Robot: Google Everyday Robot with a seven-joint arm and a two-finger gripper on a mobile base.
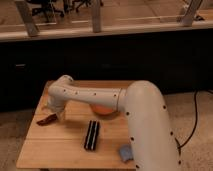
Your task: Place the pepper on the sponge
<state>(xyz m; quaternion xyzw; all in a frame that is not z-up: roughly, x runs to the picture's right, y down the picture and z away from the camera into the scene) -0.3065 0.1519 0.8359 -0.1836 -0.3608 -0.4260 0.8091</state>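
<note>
From here I see the gripper point(56, 114) over the table's point(55, 150) left edge, just beside the pepper point(46, 120), with the bowl point(102, 109) behind the bar point(91, 135) mid-table and the sponge point(125, 153) front right, well apart from the pepper.

I see a dark red-brown slender pepper point(47, 120) beside my off-white gripper point(56, 114) at the left edge of the pale wooden table point(60, 146), a blue-grey soft sponge point(125, 153), a black ridged bar point(92, 135), an orange bowl point(103, 109)
</note>
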